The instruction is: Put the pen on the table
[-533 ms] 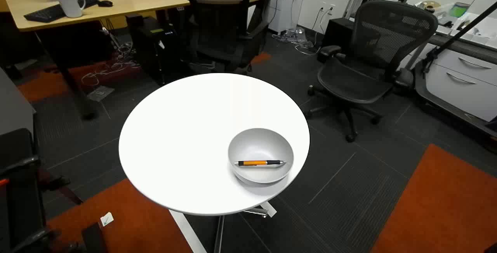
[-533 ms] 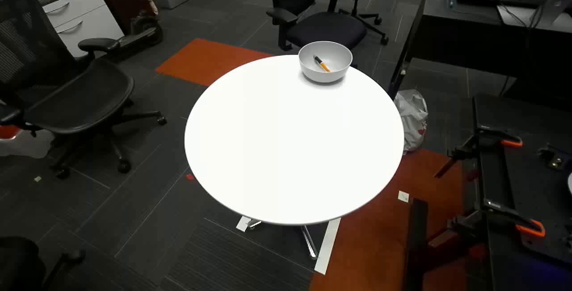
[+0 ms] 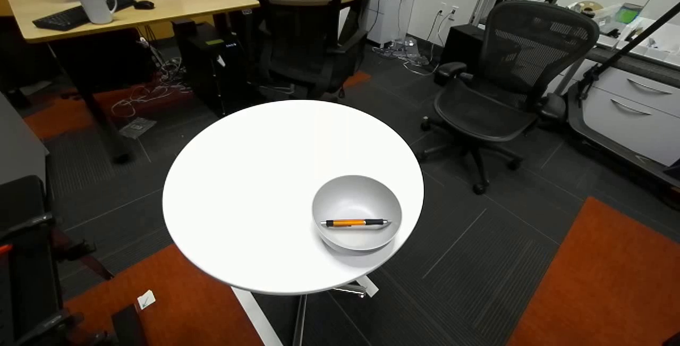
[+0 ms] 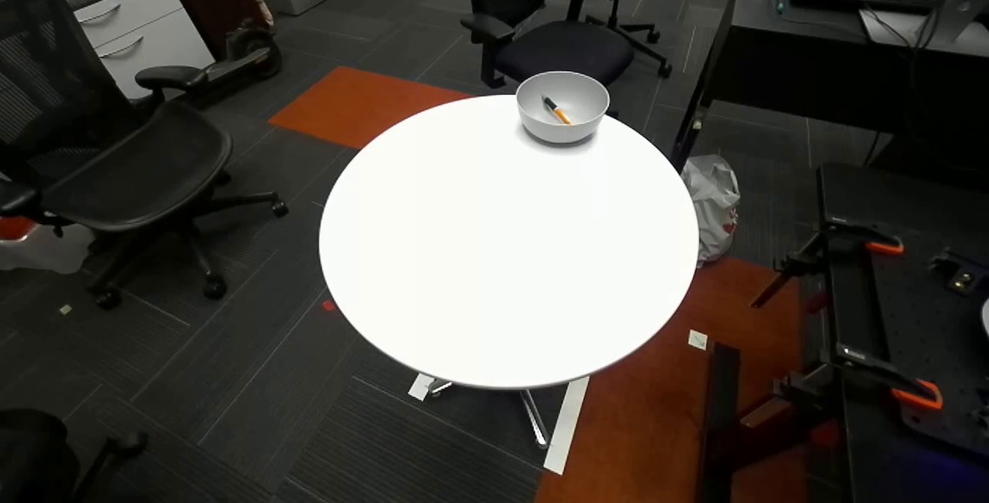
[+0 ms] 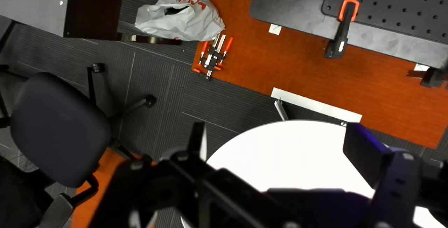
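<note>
Pen (image 3: 355,222) unmoved, lying inside bowl (image 3: 350,194) on table (image 3: 239,186). My end effector (image 5: 276,143) spread apart, empty; lift-out still ahead, I judge.

Orange pen (image 3: 350,222) lying in a grey bowl (image 3: 355,192) on the round white table (image 3: 249,176).
Pen: slim, orange barrel, black grip, silvery ends, all within the rim; contact with the bowl's bottom unclear. Table: smooth, bright white top, metal legs (image 4: 535,418) beneath. In an exterior view, bowl at the top's four o'clock, pen's silvery tip (image 3: 389,222) toward three, other end toward nine; in an exterior view, bowl near one o'clock, pen's black grip (image 4: 550,105) toward ten-thirty, orange end toward half past four.
</note>
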Controlling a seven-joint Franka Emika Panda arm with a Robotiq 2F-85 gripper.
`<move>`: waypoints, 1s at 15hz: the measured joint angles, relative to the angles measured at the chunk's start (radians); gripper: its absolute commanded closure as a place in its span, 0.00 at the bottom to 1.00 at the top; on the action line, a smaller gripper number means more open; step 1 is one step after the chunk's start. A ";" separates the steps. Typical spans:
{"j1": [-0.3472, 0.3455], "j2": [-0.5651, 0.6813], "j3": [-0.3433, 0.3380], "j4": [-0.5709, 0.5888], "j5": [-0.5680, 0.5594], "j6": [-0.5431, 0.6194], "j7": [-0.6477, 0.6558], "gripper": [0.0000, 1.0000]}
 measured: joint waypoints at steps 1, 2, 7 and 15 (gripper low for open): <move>0.003 0.005 -0.006 0.000 0.000 0.012 0.004 0.00; 0.007 0.015 -0.013 0.000 0.000 0.033 0.005 0.00; 0.012 0.146 -0.048 0.012 0.009 0.220 0.030 0.00; 0.009 0.461 -0.074 0.126 0.151 0.480 0.114 0.00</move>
